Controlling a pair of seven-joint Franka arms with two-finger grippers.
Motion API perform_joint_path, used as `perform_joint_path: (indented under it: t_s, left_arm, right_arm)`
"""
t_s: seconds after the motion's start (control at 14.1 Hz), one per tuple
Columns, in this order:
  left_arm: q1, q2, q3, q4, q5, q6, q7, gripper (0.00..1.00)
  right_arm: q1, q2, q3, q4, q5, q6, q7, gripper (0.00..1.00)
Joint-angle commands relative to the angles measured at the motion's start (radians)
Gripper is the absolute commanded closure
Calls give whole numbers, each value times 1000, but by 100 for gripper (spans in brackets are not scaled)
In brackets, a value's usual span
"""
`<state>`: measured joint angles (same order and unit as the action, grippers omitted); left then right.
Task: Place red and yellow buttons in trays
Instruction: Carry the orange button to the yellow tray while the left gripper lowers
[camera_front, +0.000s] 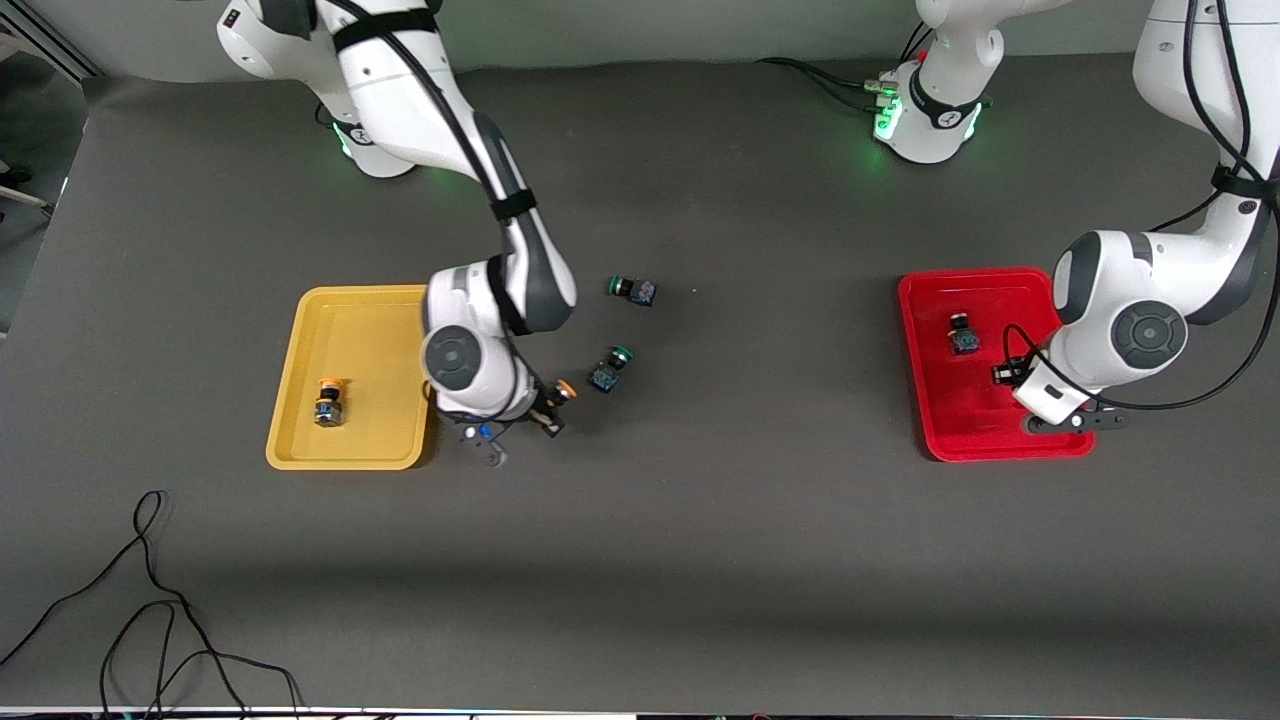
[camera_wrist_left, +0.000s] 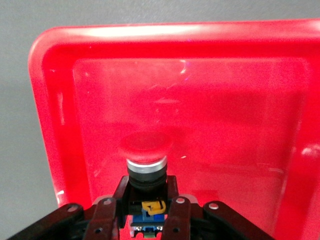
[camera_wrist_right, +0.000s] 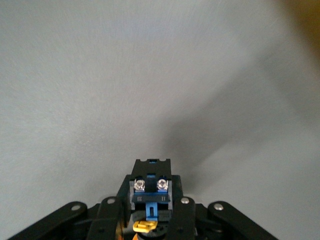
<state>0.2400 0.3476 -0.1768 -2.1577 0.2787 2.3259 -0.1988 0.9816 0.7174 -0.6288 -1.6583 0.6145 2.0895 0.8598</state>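
Two shallow plastic trays with raised rims are seen on the dark grey table (camera_front: 700, 560), one toward each arm's end. Toward the right arm's end, the yellow rectangular tray (camera_front: 350, 440) is seen with one orange-yellow-capped push-button switch (camera_front: 329, 402) lying inside it. Just beside that tray, over the bare table, the right gripper (camera_front: 520, 425) is closed on a second orange-yellow-capped switch (camera_front: 553, 405); in the right wrist view its blue-black body with two screws (camera_wrist_right: 150, 187) is pinched between the fingers (camera_wrist_right: 176, 207). Near it, two green-capped switches are seen lying on the table, one (camera_front: 607, 370) close to the held switch and the other (camera_front: 633, 290) farther from the front camera. Toward the left arm's end, the red rectangular tray (camera_front: 940, 420) is seen with one red-capped switch (camera_front: 963, 336) lying inside it. Over that tray, the left gripper (camera_wrist_left: 148, 210) is shown in the left wrist view clamped on the dark body of another round red-capped switch (camera_wrist_left: 146, 150), the cap pointing out over the tray floor (camera_wrist_left: 225, 115).
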Motion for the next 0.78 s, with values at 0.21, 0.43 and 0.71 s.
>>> perform_joint_path:
  t_s: [0.21, 0.43, 0.71]
  left_arm:
    - [36, -29, -9, -44, 14, 32, 22, 1]
    - [35, -32, -9, -41, 14, 23, 22, 1]
    - [21, -103, -16, -4, 13, -101, 24, 1]
  right_arm:
    - [-11, -79, -254, 11, -76, -258, -539, 95]
    - [-23, -78, -379, -78, -69, -231, -973, 95]
    - [-72, -70, -384, -272, 74, -50, -1313, 95]
